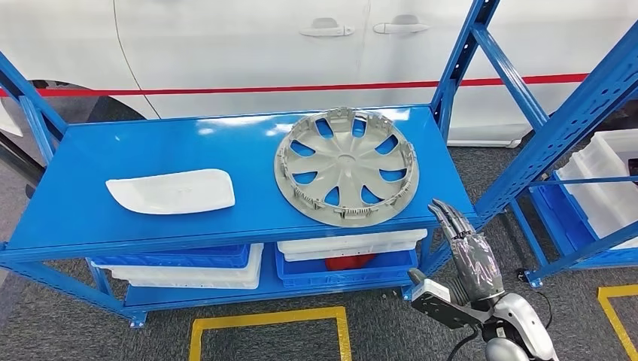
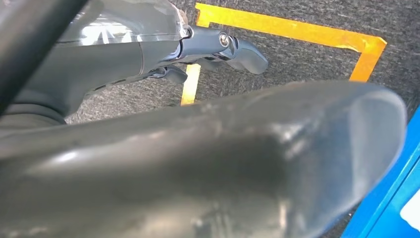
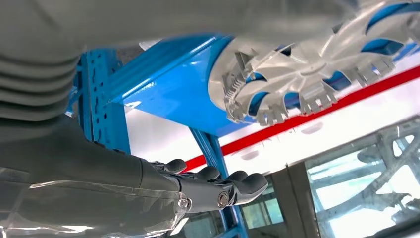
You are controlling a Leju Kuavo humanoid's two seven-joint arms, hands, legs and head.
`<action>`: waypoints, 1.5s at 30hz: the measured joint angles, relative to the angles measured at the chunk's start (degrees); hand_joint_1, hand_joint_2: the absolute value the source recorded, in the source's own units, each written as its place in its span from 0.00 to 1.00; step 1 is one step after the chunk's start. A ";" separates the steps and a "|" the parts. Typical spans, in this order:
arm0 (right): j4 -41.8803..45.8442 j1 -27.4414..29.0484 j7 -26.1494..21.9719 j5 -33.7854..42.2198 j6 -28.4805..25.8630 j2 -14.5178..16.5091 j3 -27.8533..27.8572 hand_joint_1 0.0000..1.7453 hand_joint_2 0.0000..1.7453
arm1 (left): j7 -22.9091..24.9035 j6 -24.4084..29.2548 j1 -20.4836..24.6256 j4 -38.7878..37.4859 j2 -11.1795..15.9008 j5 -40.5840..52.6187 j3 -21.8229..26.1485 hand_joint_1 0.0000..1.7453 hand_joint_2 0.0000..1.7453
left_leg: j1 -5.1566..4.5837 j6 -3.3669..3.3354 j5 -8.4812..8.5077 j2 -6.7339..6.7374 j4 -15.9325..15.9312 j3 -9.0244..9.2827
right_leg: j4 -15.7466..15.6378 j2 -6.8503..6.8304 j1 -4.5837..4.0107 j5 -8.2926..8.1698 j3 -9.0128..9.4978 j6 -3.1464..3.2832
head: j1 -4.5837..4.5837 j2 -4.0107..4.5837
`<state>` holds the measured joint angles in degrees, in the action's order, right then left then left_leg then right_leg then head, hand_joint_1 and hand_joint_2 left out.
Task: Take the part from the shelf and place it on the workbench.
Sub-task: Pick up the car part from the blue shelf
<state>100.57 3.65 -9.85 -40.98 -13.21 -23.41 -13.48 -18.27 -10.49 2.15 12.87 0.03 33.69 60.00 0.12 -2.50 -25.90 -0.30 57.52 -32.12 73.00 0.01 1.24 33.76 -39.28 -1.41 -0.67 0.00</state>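
Observation:
A grey wheel cover (image 1: 346, 165) lies flat on the right half of the blue shelf's top board (image 1: 150, 143). A white curved panel (image 1: 171, 191) lies on the left half. My right hand (image 1: 470, 259) is raised below the shelf's front right corner, fingers stretched out toward the board, holding nothing and a short way from the wheel cover's rim. In the right wrist view the hand (image 3: 198, 188) sits lower than the shelf edge, with the wheel cover (image 3: 307, 74) over it. My left hand (image 2: 148, 44) hangs over the grey floor, its fingers fairly straight and holding nothing.
White and blue bins (image 1: 188, 274) fill the lower shelf, one with a red thing (image 1: 350, 262) in it. A white car (image 1: 263, 45) stands behind. Blue uprights (image 1: 459, 60) rise at the right, beside another rack holding white bins (image 1: 609, 180). Yellow tape (image 1: 263, 323) marks the floor.

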 joint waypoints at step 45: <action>-36.72 -30.78 8.02 -16.90 4.51 1.84 -22.37 0.00 1.00 | 0.51 -0.41 0.18 -0.57 -4.60 1.88 1.87 0.00 0.00 | 0.53 3.26 -7.79 0.02 16.72 -7.72 | -15.44 -0.57 -0.08 -7.82 6.14 2.76 | -0.37 0.00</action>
<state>63.86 -27.13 -1.83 -57.88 -8.70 -21.57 -35.85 -17.76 -10.90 2.34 12.31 -4.57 35.57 61.87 0.65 0.76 -33.69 -0.27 74.25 -39.84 57.55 -0.57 1.16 25.94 -33.14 1.35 -1.04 0.00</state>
